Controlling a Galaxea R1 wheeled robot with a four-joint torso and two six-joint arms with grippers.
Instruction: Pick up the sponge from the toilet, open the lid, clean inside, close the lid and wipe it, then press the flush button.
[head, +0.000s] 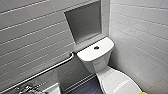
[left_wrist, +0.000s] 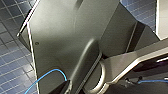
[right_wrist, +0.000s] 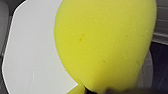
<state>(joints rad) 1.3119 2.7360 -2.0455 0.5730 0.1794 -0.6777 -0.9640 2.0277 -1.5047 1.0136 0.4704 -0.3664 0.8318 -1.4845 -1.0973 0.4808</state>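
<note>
The white toilet (head: 96, 53) stands in the corner, with a round flush button (head: 96, 47) on its flat tank top. Its oval lid (head: 117, 83) is down over the bowl. A corner of the yellow sponge (head: 143, 92) shows at the head view's lower right edge, beside the lid. In the right wrist view the sponge (right_wrist: 105, 45) looms large and close, pinched at one end, and my right gripper is shut on it just above the white lid (right_wrist: 32, 50). My left gripper holds nothing and hangs over the floor.
A steel grab bar (head: 50, 67) runs along the grey tiled wall left of the tank. A flat grey panel sits above the tank. White tiles close in on the right. The floor (left_wrist: 12, 62) has dark blue tiles.
</note>
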